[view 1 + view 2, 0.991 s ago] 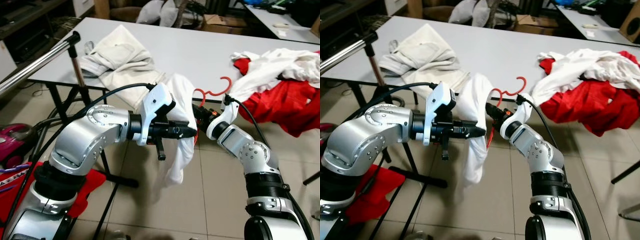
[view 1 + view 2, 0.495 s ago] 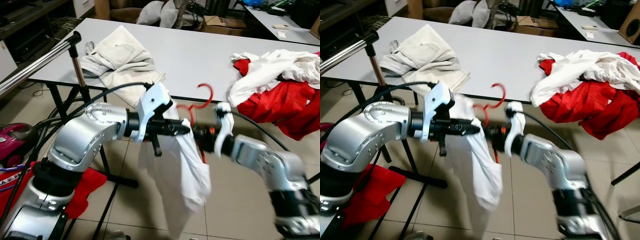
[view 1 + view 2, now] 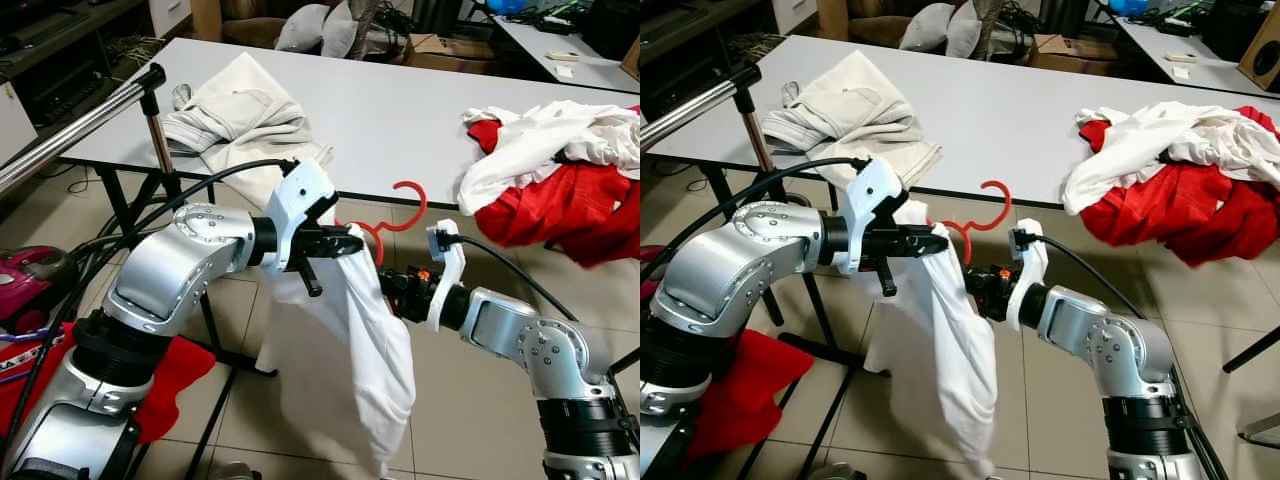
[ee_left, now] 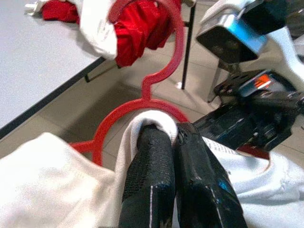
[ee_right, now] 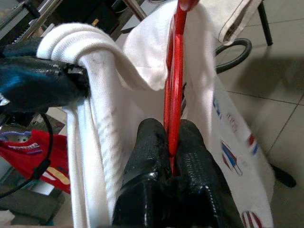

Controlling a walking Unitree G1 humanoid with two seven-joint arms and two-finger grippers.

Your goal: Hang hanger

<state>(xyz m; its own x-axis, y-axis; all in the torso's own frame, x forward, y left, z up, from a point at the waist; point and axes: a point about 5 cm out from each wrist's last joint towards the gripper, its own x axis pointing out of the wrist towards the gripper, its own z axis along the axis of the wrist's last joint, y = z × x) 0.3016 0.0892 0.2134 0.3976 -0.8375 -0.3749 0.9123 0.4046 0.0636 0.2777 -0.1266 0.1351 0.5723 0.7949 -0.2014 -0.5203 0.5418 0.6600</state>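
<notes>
Red hanger (image 5: 174, 80) clamped in right tool (image 5: 170, 142), under white garment (image 3: 360, 340).

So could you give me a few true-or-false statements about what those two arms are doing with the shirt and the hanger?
1. The right tool is shut on the red hanger. True.
2. The left tool pinches the white shirt at its collar. True.
3. The hanger already hangs on the metal rail. False: it is held in the air between the arms, apart from the rail.
4. The grey table is bare. False: a beige garment and a red and white clothes pile lie on it.
</notes>
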